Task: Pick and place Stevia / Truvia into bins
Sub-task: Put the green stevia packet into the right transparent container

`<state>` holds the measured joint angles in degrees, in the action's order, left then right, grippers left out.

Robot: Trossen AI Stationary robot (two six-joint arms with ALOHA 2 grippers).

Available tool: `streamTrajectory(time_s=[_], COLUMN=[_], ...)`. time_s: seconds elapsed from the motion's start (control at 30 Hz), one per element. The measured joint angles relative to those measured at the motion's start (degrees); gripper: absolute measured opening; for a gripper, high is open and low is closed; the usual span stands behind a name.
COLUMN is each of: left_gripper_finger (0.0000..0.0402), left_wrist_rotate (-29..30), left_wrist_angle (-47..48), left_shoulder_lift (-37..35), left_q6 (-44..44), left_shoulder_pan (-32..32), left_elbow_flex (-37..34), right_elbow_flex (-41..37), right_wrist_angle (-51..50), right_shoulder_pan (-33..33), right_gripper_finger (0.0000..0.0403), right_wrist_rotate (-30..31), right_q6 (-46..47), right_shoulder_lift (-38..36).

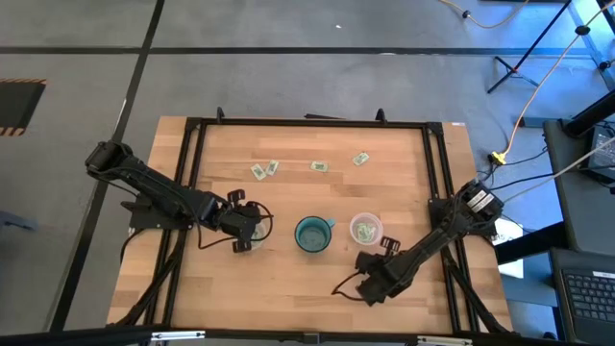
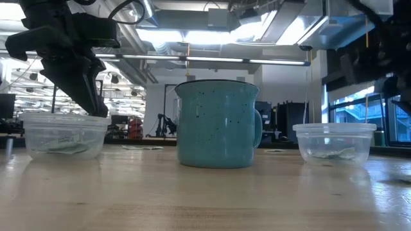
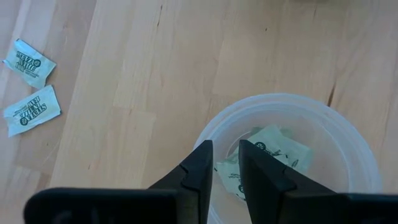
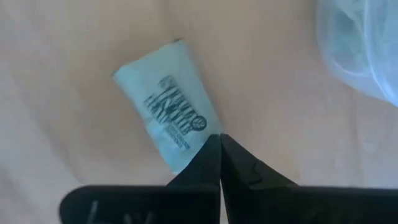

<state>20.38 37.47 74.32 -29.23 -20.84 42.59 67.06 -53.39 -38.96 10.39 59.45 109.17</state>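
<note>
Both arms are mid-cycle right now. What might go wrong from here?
1. The right tool is shut on just one corner of a packet; so thin a pinch might slip on the way to the right cup.
2. The left tool hangs over the left cup, fingers slightly apart; dipping lower could knock it.
3. The mug stands between the cups, so a low crossing could clip it.

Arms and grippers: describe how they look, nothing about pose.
Both arms are dark, jointed and slim, with black cables looping beside them. The left gripper and the right gripper each have two plain black fingers that taper to wedge tips, without markings.
</note>
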Motion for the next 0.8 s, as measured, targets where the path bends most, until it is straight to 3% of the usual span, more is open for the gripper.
streamTrajectory(time_s=[0.8], left_gripper_finger=[0.007], left_wrist_rotate=[0.09], left_wrist_angle=[0.0], left_shoulder_lift=[0.0], left_q6=[0.0], left_shoulder_pan=[0.02], left_elbow_flex=[0.0], right_elbow_flex=[0.53], right_wrist_angle=[-0.25], right_shoulder_pan=[-0.13], right_gripper_finger=[0.0], right_wrist_rotate=[0.77], right_q6=[0.25], right_shoulder_lift=[-2.04])
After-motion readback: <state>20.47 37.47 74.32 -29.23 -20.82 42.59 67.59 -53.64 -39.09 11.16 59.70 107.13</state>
